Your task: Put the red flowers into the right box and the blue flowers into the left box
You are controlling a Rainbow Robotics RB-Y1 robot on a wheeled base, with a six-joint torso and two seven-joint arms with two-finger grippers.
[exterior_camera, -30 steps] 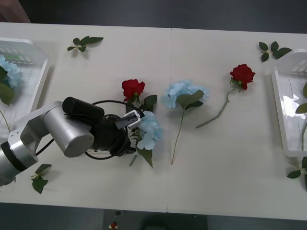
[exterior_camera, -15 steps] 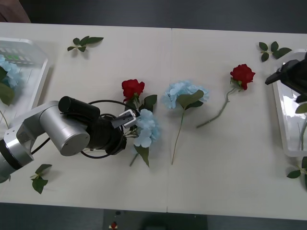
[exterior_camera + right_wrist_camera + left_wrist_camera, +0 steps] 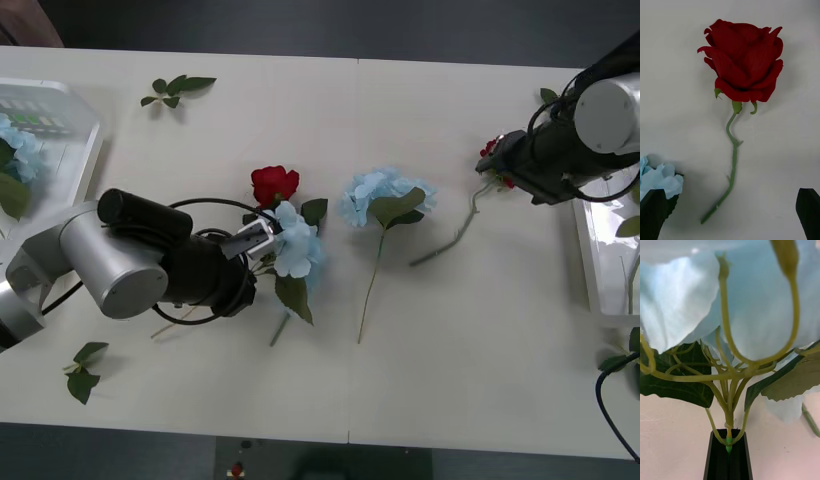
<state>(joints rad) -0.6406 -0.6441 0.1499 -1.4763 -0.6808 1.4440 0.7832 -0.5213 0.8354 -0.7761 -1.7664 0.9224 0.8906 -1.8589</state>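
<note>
Left gripper (image 3: 258,240) is clenched on the stem of a blue hydrangea (image 3: 296,245) at table centre-left, beside a red rose (image 3: 275,184). Right gripper (image 3: 497,163) hovers released over a second rose (image 3: 743,60) near the right box (image 3: 592,235). A second hydrangea (image 3: 385,197) lies mid-table. Left box (image 3: 82,160) holds at least one hydrangea; sorting looks partly done.

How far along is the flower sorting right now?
Partly done. A blue flower already lies in the left box. The left gripper is shut on a blue hydrangea; the open right gripper is over a red rose. Another rose and another hydrangea remain on the table.
</note>
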